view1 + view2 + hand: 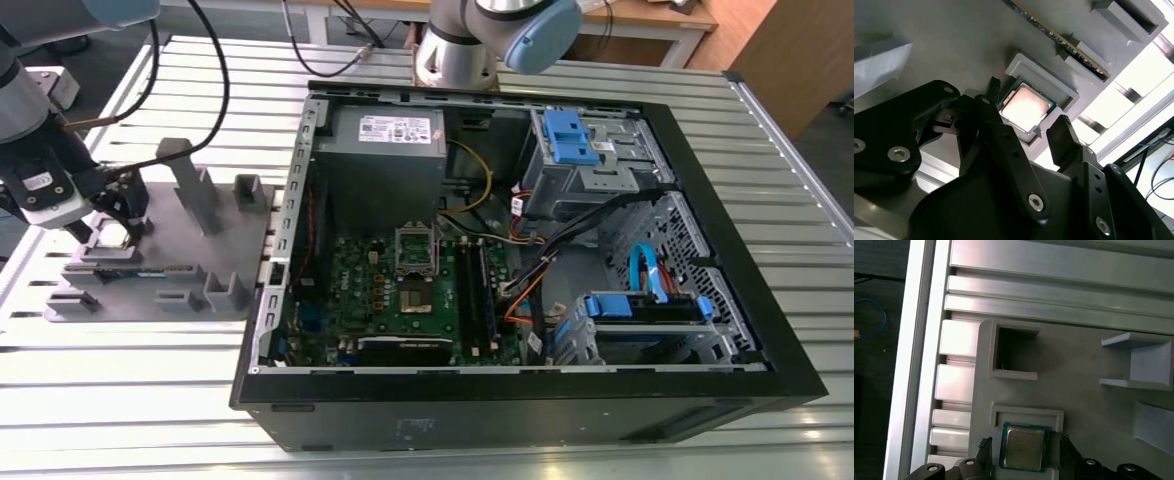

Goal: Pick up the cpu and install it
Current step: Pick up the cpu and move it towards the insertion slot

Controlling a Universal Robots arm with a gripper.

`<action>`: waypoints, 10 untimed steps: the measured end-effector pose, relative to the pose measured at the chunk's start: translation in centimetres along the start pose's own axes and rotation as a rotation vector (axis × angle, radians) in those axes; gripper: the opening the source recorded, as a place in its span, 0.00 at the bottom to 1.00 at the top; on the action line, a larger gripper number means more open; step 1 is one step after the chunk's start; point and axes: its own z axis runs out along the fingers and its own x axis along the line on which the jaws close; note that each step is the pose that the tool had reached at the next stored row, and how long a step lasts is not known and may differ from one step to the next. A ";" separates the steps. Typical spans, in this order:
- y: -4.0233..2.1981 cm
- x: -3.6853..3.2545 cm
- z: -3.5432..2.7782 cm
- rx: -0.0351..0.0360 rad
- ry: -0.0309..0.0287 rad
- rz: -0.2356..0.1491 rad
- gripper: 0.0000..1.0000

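Note:
The cpu (1025, 106) is a small square chip with a silver top. It lies flat in a shallow recess of the grey fixture plate (174, 250) at the exterior view's left. In the exterior view the cpu (115, 236) shows as a pale patch between the black fingers. My gripper (112, 230) hangs just over it. In both wrist views the gripper (1027, 106) (1024, 441) is open and its fingertips (985, 442) straddle the cpu (1024, 447), with a gap on each side.
A green memory stick (1064, 42) stands in a slot of the same plate. Upright grey posts (187, 185) rise beside my gripper. The open computer case (721, 330) lies at the exterior view's right, with the motherboard and its socket (416, 250) inside. A second arm's base (461, 50) stands behind the case.

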 end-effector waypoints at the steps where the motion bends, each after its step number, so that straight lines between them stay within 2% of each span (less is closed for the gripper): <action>1: 0.00 0.00 0.04 0.0005 -0.0004 0.014 0.65; 4: 0.00 0.00 0.07 0.0016 -0.0008 0.042 0.65; 10: 0.00 0.01 0.17 0.0016 -0.0009 0.042 0.65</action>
